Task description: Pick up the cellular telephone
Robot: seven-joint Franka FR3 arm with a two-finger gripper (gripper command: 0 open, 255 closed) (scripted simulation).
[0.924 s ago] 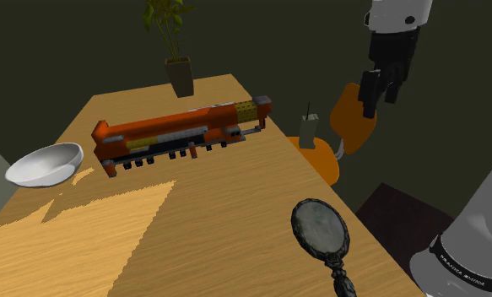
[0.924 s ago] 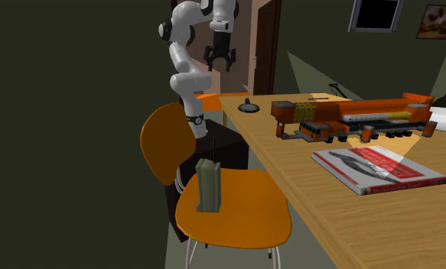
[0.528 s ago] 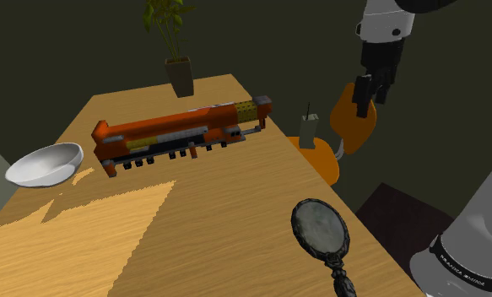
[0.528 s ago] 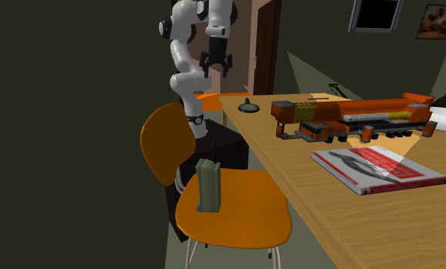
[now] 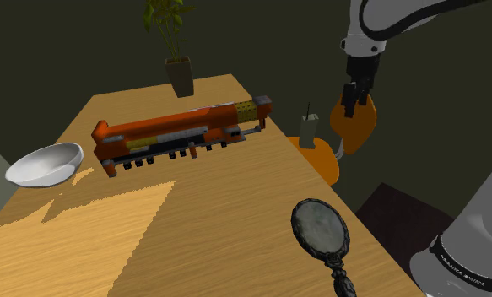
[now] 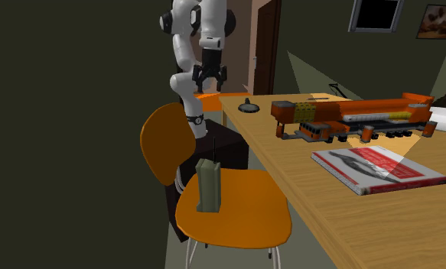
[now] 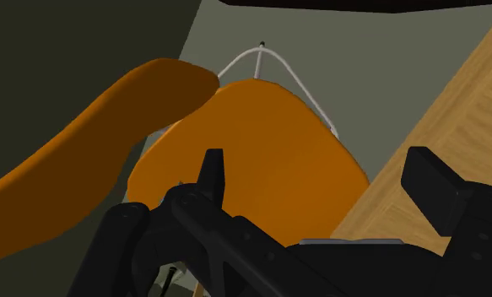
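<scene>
Well below the pincer (image 6: 209,79), finding the grey-green cellular telephone (image 6: 209,186) standing upright on the orange chair (image 6: 244,210) seat, just off the tabletop (image 6: 290,157). Coming down and swinging off the tabletop toward the chair over the last second, fingers spread wide, gripping nothing. Closing the gap, then; probably still lining up above the backrest, hardly judging depth well from here.
</scene>
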